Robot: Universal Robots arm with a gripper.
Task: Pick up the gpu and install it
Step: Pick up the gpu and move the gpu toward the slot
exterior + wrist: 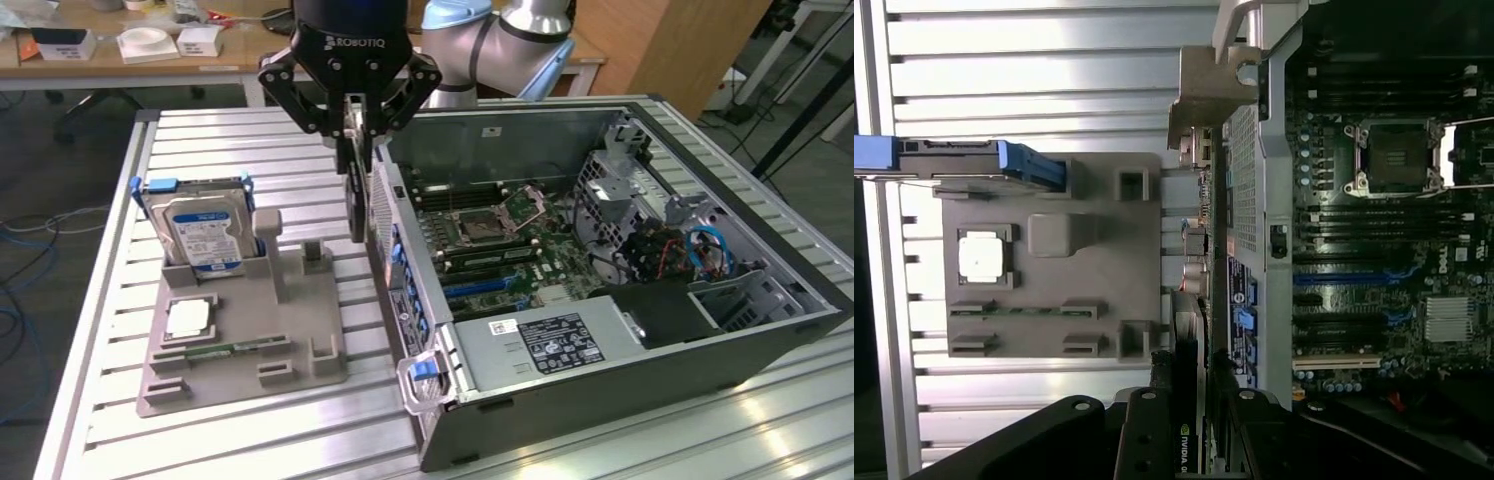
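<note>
My gripper (354,118) is shut on the gpu (356,195), a thin dark card that hangs edge-on below the fingers. The card is in the air between the grey holder tray (267,375) and the rear wall of the open computer case (747,345). In the wrist view the gripper (1189,425) clamps the gpu (1192,330) from both sides, and the card's metal bracket (1206,95) shows at its far end. The card lies along the outer side of the case wall, beside the motherboard (1374,260) with its blue and black slots.
On the holder tray stand a silver hard drive (200,232) with a blue-white label, a processor chip (188,318) and a green memory stick (220,350). A power supply (547,342) lies in the case's near corner. Desks stand behind the slatted table (200,140).
</note>
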